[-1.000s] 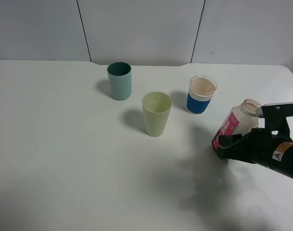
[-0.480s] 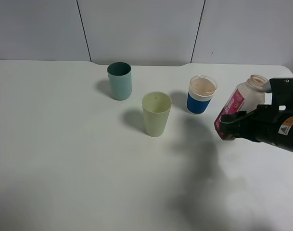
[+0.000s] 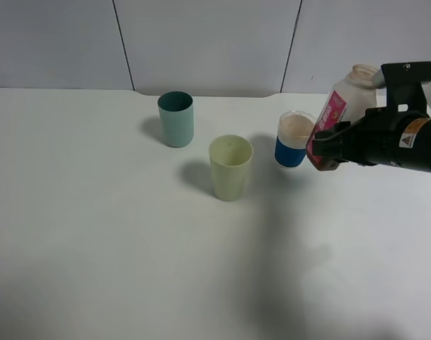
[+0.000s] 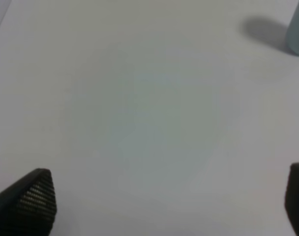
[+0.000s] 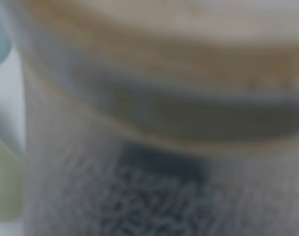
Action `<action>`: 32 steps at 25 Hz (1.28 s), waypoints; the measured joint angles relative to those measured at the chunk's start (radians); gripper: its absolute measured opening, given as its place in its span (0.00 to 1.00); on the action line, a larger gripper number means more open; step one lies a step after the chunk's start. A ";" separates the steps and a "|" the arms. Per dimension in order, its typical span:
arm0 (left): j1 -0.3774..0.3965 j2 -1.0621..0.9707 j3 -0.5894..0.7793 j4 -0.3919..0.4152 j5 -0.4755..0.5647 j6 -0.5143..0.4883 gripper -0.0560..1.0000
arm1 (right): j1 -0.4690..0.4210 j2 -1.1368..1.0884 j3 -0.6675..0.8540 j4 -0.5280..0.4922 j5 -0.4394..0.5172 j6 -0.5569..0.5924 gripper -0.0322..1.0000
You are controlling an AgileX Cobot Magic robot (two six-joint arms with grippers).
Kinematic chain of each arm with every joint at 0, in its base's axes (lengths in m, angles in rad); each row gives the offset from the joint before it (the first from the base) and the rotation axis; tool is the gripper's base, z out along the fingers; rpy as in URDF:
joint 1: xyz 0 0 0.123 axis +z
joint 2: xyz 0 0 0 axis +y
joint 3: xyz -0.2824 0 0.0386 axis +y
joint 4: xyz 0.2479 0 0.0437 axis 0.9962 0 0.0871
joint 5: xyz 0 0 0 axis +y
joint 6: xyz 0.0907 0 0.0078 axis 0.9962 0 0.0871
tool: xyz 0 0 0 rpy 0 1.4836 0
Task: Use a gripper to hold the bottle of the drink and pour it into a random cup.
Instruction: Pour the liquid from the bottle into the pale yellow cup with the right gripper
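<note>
Fingers (image 3: pixel 340 142) of your right arm pinched the translucent whitish squarish plastic bottle (image 3: pixel 340 99), its neck tilted up above them; the blue-and-white cup (image 3: pixel 230 168) stood lower, beyond their tips.

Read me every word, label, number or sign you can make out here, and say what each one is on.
No text can be quoted.
Pink label on the bottle: white print, too small to read.
Yellow-and-white warning label on the arm behind the right gripper: triangle sign, wording too small to read.
Pale yellow-green cup, teal cup, blue-and-white cup: no markings seen.
Both wrist views: no text.
</note>
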 joint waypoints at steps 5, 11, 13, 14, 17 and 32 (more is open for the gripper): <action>0.000 0.000 0.000 0.000 0.000 0.000 0.93 | 0.034 0.001 -0.061 -0.110 0.064 0.109 0.40; 0.000 0.000 0.000 0.000 0.000 0.000 0.93 | 0.097 -0.003 -0.148 -0.219 0.163 0.197 0.40; 0.000 0.000 0.000 0.000 0.000 0.000 0.93 | 0.116 -0.006 -0.176 -0.262 0.194 0.235 0.40; 0.000 0.000 0.000 0.000 0.000 0.000 0.93 | 0.126 -0.006 -0.192 -0.292 0.212 0.260 0.40; 0.000 0.000 0.000 0.000 0.000 0.000 0.93 | 0.153 -0.006 -0.234 -0.395 0.285 0.336 0.40; 0.000 0.000 0.000 0.000 0.000 0.000 0.93 | 0.263 0.039 -0.331 -0.857 0.596 0.592 0.40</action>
